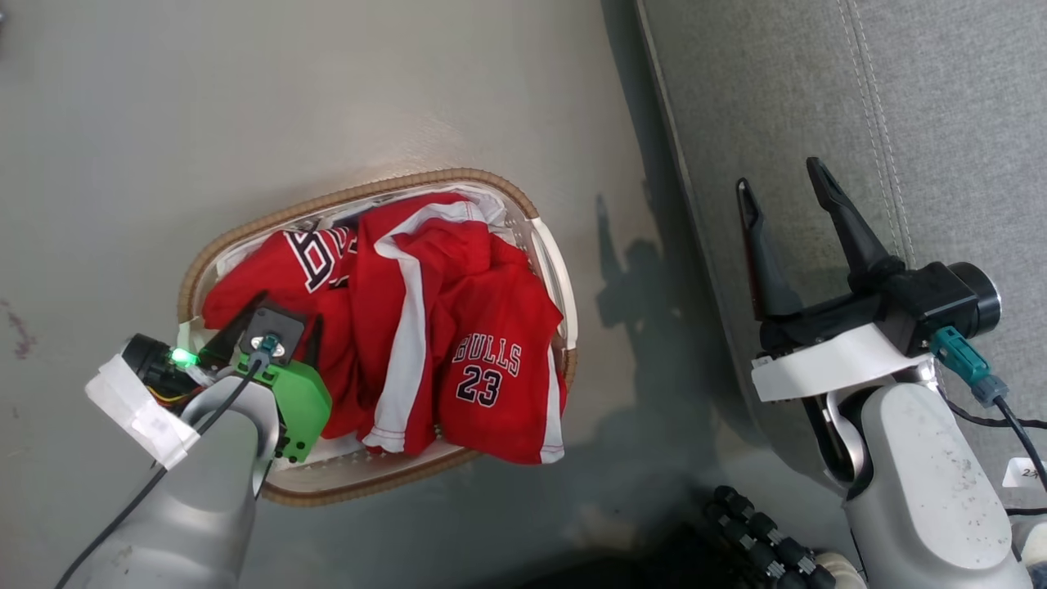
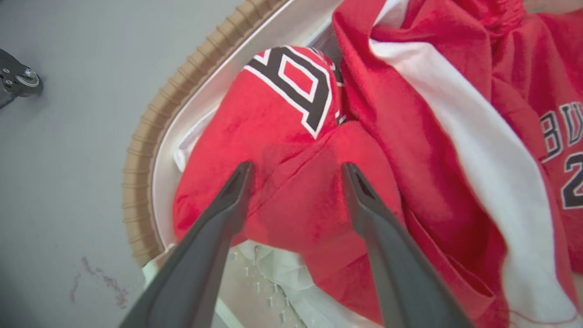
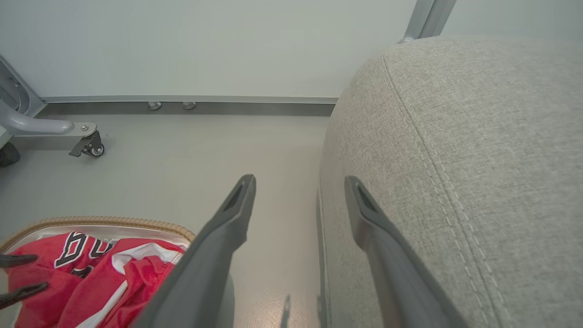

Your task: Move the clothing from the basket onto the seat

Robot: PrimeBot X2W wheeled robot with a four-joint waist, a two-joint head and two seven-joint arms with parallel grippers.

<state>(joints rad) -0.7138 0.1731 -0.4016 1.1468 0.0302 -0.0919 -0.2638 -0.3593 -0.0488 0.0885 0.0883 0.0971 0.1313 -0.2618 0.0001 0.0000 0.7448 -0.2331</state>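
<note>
Head view: a pale grey, glossy floor with a reddish stain at the left edge. The basket stands on it, and the clothing lies heaped inside, "BULLS 23" facing up. The seat is to the right, well apart from the basket and cut off by the top and right edges. The left gripper is over the heap's left part, and its arm hides part of the near rim. The right gripper hangs over the seat's edge, jaws wide and empty.

Left wrist view: the left jaws are spread wide, with nothing between them but a red fold below. I cannot tell if the tips touch it. The white liner shows under the cloth. One print is folded and unreadable, and the other is cut off at the right edge.

Right wrist view: a plain pale wall meets the floor at a grey skirting, and a caster stands at the left. The basket is cropped by the lower left corner
</note>
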